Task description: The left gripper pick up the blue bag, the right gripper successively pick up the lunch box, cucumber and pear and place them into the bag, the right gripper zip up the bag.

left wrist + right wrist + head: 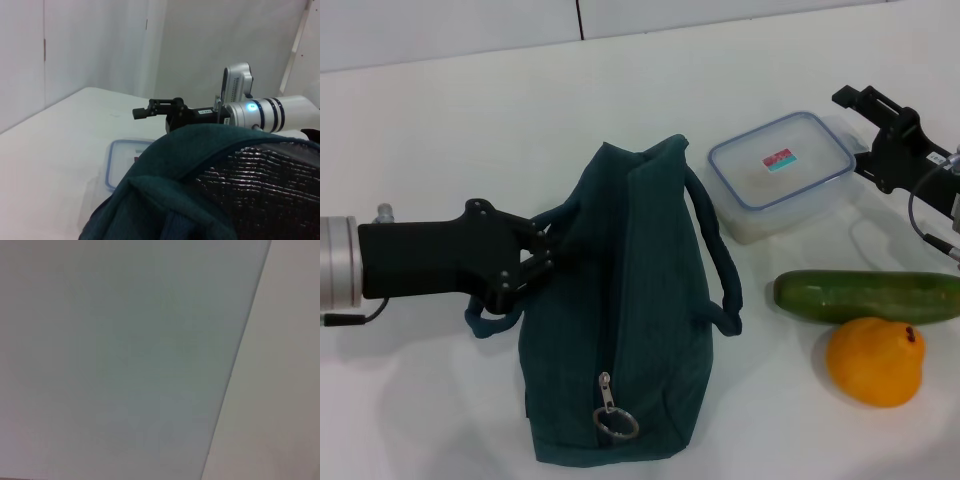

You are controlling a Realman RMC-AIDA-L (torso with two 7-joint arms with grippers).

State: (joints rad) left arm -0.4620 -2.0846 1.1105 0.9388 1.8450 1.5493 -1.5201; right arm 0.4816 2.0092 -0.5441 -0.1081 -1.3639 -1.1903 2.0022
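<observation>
Left gripper (pixel 542 262) presses its fingers together on the left side wall of the bag (pixel 640 330), which lies on the table (pixel 470 120) with its mouth partly open. Right gripper (pixel 855 100) hovers just beyond the lunch box (pixel 780 170), near the table's right edge; its fingers are apart. Cucumber (pixel 870 296) touches the pear (pixel 875 360); both lie right of the bag with bare table between.

A plain white bench (pixel 470 130) spreads across the room. Beyond its far edge stands a pale wall (pixel 440 25) with one dark vertical seam.
</observation>
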